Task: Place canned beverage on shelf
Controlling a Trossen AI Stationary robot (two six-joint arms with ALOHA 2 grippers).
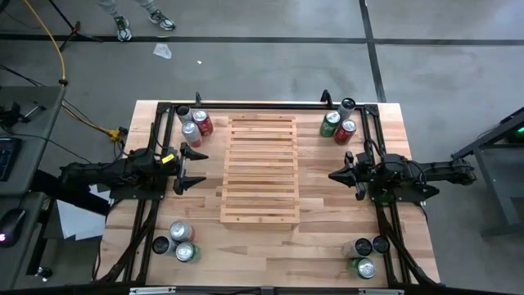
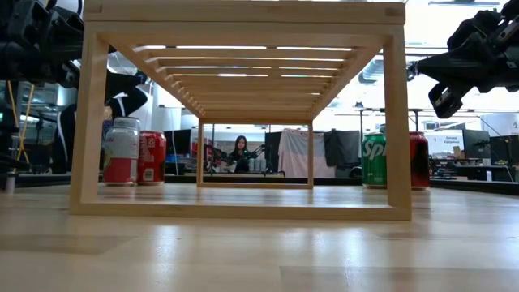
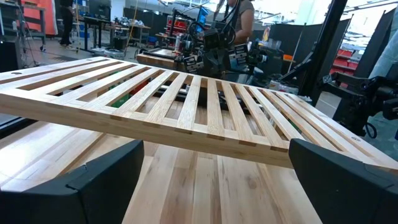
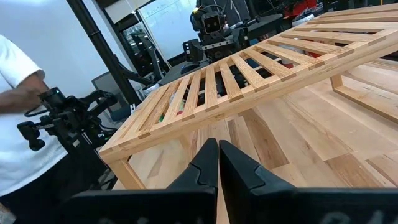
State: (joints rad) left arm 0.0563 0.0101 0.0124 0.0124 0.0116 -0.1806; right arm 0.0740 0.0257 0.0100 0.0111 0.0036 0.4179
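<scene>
Four clusters of cans are seen at the corners of the bench [image 1: 327, 238] in the high view, and none has yet been set on the shelf [image 1: 260, 168], which stands at the centre of that frame with its slatted top bare. The left gripper [image 1: 195, 168] is held wide just left of the shelf; the right gripper [image 1: 334, 174] is pressed shut, empty, some way right of it.

Several faults could be expected from here. A can could be toppled if a cluster is entered carelessly, since the cans at upper left [image 1: 193, 125] and upper right [image 1: 338, 123] stand touching or nearly so. A can set down astride a gap between slats could be left tilted. The shelf, apparently loose on the bench, could be pushed if its edge is struck by an arm.

The low view shows the shelf as a raised frame on legs, with open space beneath its top; the red can [image 2: 151, 157] and the green can [image 2: 374, 160] are seen there on the bench behind it, left and right of the frame. The left wrist view shows the open fingers [image 3: 99, 186] flanking the slats. The right wrist view shows a person's white sleeve [image 4: 15, 124] at its left edge, unseen from above.
</scene>
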